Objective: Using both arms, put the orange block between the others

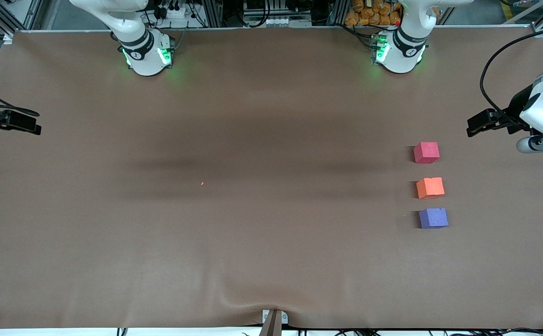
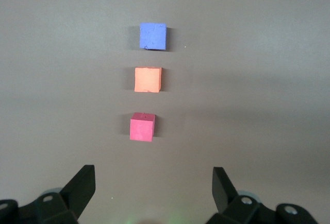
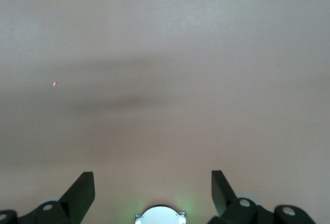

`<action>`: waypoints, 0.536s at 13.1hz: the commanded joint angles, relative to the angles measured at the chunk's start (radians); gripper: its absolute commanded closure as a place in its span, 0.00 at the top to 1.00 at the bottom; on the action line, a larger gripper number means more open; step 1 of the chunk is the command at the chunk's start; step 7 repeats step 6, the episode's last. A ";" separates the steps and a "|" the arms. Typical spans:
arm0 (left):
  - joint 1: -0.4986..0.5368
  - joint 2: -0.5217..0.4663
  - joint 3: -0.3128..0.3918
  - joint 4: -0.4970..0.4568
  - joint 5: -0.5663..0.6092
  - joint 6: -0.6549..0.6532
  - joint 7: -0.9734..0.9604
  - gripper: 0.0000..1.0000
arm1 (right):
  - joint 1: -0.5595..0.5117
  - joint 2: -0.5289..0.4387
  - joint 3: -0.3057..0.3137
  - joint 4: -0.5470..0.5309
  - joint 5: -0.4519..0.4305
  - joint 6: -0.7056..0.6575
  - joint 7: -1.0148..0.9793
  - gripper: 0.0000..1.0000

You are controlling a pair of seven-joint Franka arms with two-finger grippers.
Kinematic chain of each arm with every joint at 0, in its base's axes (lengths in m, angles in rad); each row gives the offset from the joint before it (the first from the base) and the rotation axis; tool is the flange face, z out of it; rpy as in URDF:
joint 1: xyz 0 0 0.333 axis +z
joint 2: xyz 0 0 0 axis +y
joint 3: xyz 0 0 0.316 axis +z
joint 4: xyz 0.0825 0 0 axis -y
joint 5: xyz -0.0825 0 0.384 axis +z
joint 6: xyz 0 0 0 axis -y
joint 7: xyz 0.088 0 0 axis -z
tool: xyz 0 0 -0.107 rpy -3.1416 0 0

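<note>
**Both tools stand wide apart as orange block sits in line between its neighbours**

The left tool [image 1: 476, 125] hangs over the left arm's end of the brown surface [image 1: 253, 242], its fingers [image 2: 82, 185] spread wide and holding nothing; the right tool [image 1: 29, 125] hangs over the right arm's end, its fingers [image 3: 82, 188] likewise spread and empty. Both arms wait at the edges of the surface, well apart from one another.

Toward the left arm's end, three foam cubes lie in a short row. Nearest the front camera is the purple-blue cube [image 1: 433, 218]. Just after it comes the orange block [image 1: 430, 187], resting flat on the surface between the other two, close to each but touching neither. Farthest of the three is the pinkish-red cube [image 1: 426, 152], the one closest to the left tool.

A tiny orange speck [image 1: 202, 183] lies on the surface near its middle, well apart from the cubes. At the top of the front view, the two white arm bases [image 1: 148, 56] glow green.
</note>
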 commanded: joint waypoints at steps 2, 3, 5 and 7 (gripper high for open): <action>0.001 -0.016 0.000 -0.003 -0.018 -0.022 0.000 1.00 | -0.005 -0.015 0.007 -0.003 -0.015 -0.010 0.004 1.00; 0.003 -0.016 0.000 -0.003 -0.018 -0.022 0.000 1.00 | -0.005 -0.015 0.007 -0.003 -0.015 -0.010 0.004 1.00; 0.001 -0.013 0.000 -0.003 -0.016 -0.022 0.000 1.00 | -0.005 -0.015 0.007 -0.003 -0.015 -0.010 0.004 1.00; 0.000 -0.013 -0.003 -0.003 -0.016 -0.022 -0.001 1.00 | -0.005 -0.015 0.007 -0.003 -0.015 -0.010 0.004 1.00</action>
